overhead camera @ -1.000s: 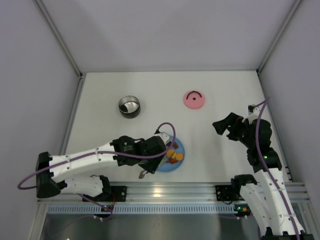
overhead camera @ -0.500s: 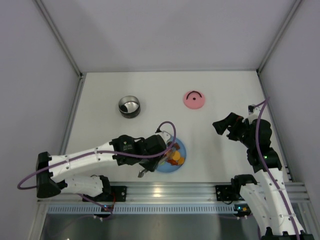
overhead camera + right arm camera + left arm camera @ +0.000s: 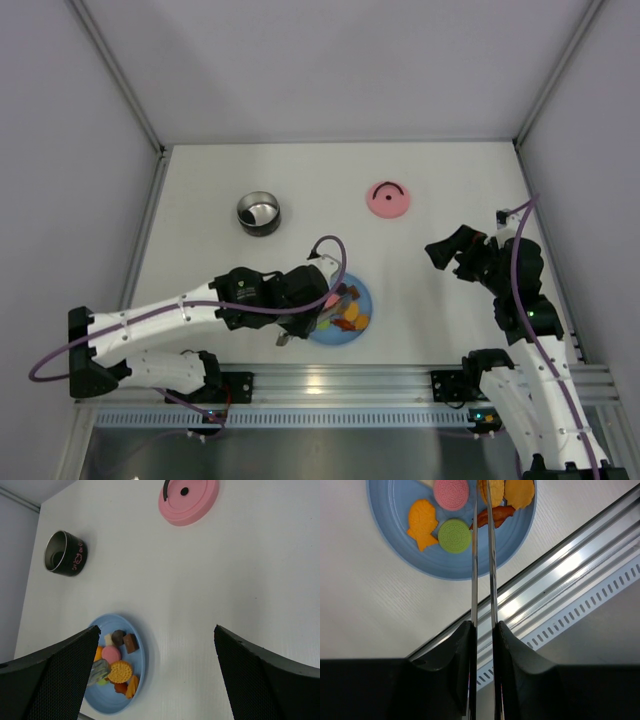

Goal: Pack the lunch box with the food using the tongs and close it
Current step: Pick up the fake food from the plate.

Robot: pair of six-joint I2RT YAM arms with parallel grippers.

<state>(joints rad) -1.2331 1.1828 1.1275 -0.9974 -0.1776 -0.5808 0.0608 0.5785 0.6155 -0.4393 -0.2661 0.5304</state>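
Your lunch box [image 3: 259, 213] stands upright and uncovered at the far left of the counter [image 3: 200, 180], well apart from everything else. Nearer you, the left gripper [image 3: 483, 630] has its fingers [image 3: 455, 650] clamped on the tongs [image 3: 474, 580], squeezing the two slim arms almost parallel. The arms reach over the blue plate [image 3: 395, 510]. Their tips leave the wrist view, so you cannot tell whether they pinch anything. The food [image 3: 454, 535] lies on that plate: a pink biscuit, a green one, an orange fish, yellow pieces and a red strip. Farther right, the pink lid [image 3: 388, 199] lies flat, handle up. The right gripper [image 3: 156, 630] hovers at the right side, its fingers [image 3: 55, 675] wide apart and empty.
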